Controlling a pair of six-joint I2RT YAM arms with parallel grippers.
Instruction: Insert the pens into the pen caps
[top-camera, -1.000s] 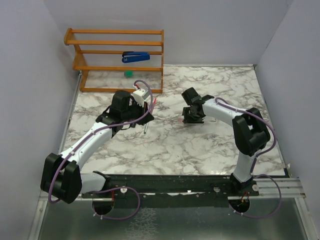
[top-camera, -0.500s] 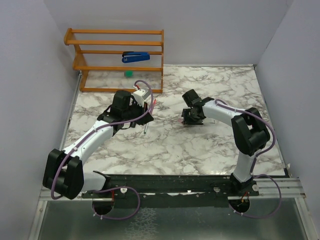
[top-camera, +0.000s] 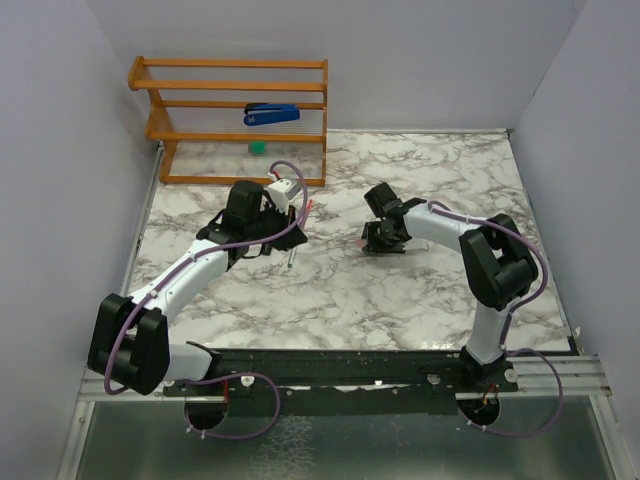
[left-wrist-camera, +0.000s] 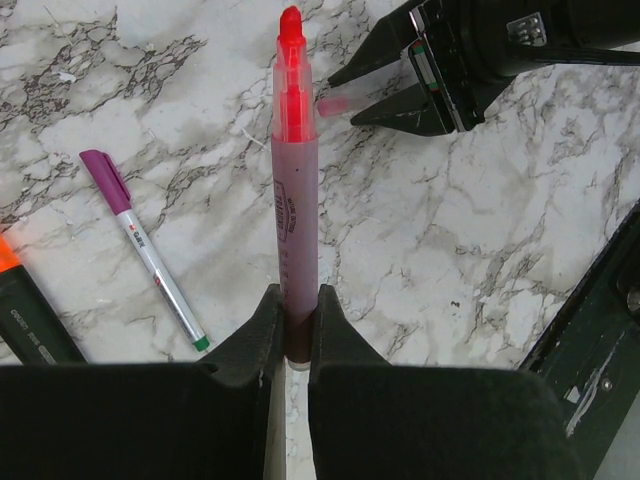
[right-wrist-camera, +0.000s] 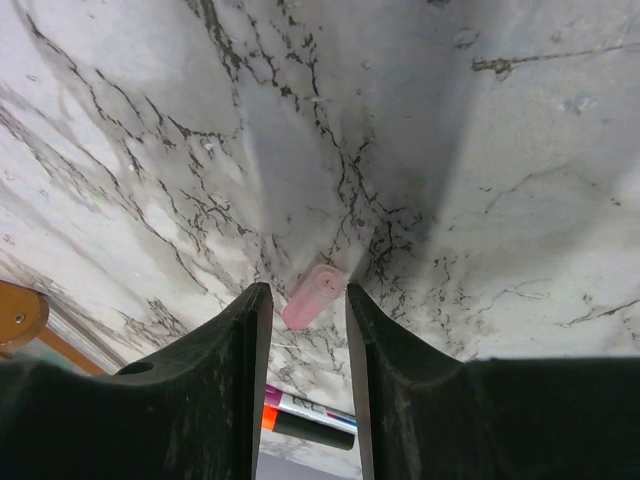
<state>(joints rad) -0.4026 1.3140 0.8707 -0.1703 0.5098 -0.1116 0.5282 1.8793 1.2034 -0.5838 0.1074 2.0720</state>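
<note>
Lying on the marble counter (right-wrist-camera: 520, 200), pink cap (right-wrist-camera: 311, 296) between the parted jaws of the right gripper (right-wrist-camera: 302, 300), not clamped, pink pen (left-wrist-camera: 296, 220) clamped at its base by left gripper (left-wrist-camera: 293, 325), tip toward the cap, purple-capped pen (left-wrist-camera: 145, 245) and orange-capped marker (left-wrist-camera: 30, 310) beside.

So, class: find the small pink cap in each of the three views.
Top: pink cap at centre, just left of the right gripper.
Left wrist: upper middle, between the right gripper's fingertips.
Right wrist: centre, between its own fingers.
Shared landmark: the right gripper.
</note>
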